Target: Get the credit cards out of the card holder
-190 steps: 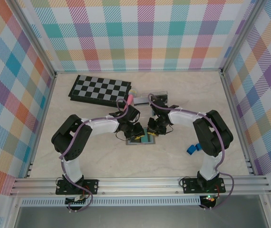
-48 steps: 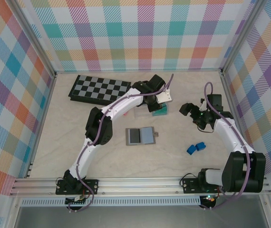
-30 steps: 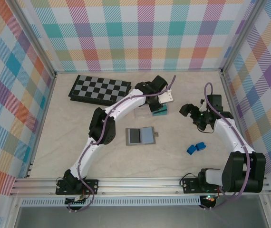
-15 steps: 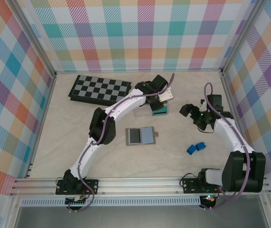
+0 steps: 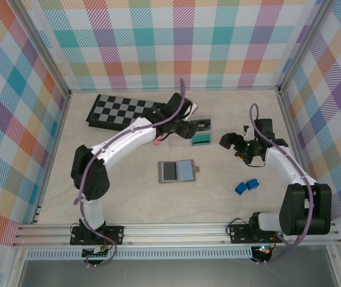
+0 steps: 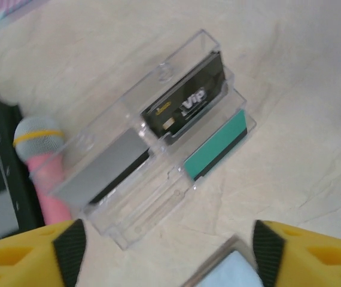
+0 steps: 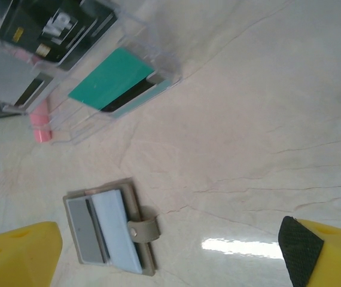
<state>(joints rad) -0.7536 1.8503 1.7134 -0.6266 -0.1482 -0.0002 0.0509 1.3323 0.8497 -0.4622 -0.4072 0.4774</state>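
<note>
- Left gripper [image 6: 167,251], jaws apart, empty, over the clear box [image 6: 128,173]: retract vertically, clear of its walls.
- Right gripper [image 7: 169,245]: jaws apart, empty.
- Card holder [image 5: 176,171]: open mid-table, apparently emptied.
- Black card [image 6: 188,101], teal card [image 6: 215,145]: inside the box.

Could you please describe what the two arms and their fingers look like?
The left arm and right arm both have white tubular links joined by rounded black joints. A thin purple cable runs along each. The left fingers and right fingers are bright yellow, with black pads on their inner faces.
</note>
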